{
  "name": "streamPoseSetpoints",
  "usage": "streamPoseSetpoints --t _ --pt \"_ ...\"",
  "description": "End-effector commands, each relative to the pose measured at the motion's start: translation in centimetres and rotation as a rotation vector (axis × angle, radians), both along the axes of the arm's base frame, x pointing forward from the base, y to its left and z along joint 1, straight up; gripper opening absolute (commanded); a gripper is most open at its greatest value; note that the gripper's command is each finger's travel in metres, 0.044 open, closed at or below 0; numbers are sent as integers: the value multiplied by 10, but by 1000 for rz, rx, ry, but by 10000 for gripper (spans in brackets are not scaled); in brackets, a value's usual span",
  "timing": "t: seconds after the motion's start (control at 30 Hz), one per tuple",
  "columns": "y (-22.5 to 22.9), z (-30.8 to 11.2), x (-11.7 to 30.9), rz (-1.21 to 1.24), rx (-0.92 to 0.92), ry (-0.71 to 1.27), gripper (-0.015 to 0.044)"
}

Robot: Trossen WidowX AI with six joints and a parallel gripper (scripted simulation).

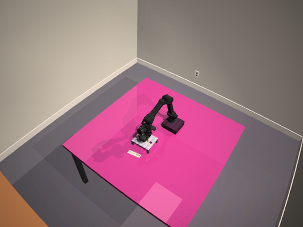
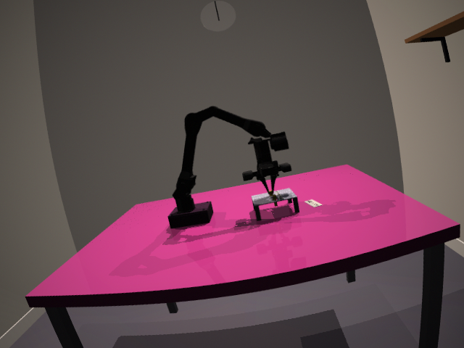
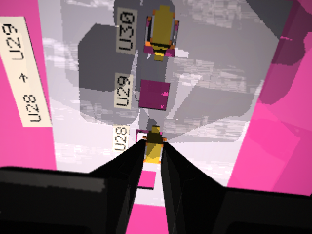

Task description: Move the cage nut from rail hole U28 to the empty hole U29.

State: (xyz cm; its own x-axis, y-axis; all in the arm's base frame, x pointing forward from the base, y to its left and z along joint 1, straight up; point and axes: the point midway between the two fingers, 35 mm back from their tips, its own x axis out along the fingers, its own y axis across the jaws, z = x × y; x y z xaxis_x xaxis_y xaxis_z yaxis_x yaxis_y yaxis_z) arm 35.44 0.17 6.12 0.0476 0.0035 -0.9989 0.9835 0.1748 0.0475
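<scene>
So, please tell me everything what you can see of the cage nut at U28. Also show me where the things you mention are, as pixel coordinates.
The cage nut [image 3: 153,154] at U28 is small, with a yellow, metal-looking body, a darker part and orange edges. It sits between the closed fingers of the tool [image 3: 154,145], at or just above its hole. Its underside is hidden.

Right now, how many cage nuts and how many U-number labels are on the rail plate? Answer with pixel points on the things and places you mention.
Cage nuts [image 3: 154,154] [image 3: 162,26]: 2
U-number labels [image 3: 126,30] [image 3: 123,91] [image 3: 121,138]: 3
Total: 5
</scene>
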Motion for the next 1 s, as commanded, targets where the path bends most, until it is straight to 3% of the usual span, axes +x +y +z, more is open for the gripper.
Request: streamPoseSetpoints --t 0.0,0.97 --pt "0 0 -1 5 3 -3 38" --pt "1 0 -3 5 11 -46 38"
